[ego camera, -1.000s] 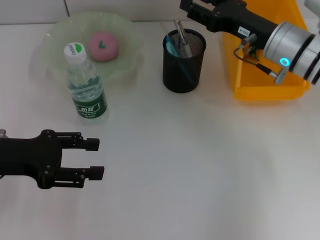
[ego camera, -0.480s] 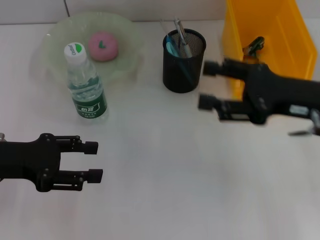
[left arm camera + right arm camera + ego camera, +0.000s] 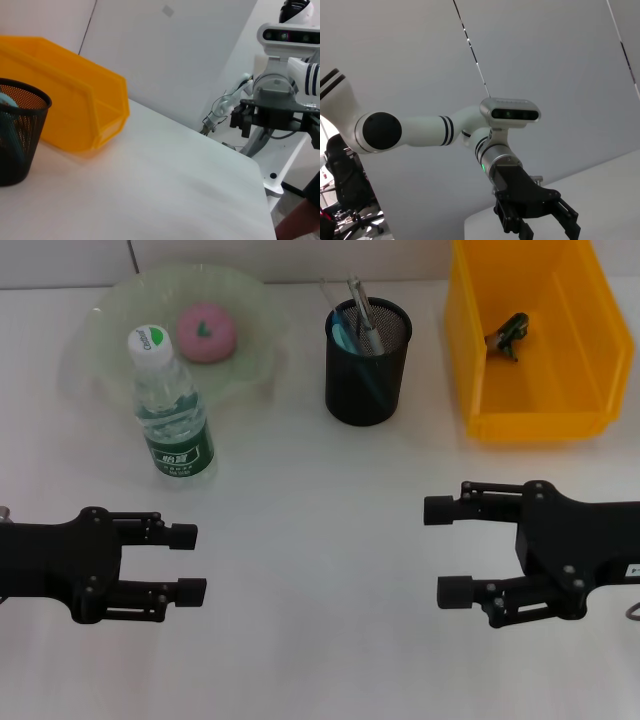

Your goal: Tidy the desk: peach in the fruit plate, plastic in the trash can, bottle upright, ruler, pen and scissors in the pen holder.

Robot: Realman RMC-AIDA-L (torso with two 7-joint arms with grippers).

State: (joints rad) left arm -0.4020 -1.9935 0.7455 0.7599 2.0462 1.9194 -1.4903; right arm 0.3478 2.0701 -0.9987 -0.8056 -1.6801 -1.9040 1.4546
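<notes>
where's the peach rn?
Head view: the peach sits in the green fruit plate at the table's far left, just behind the upright bottle.

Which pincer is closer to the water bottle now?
The left pincer. It hangs open just in front of the water bottle. The right pincer, also open, is far across the table toward the yellow bin.

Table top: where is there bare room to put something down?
The widest free patch of the table lies between the left gripper and right gripper, both open, up to the pen holder. The far edge is crowded: fruit plate, bottle, yellow bin.
</notes>
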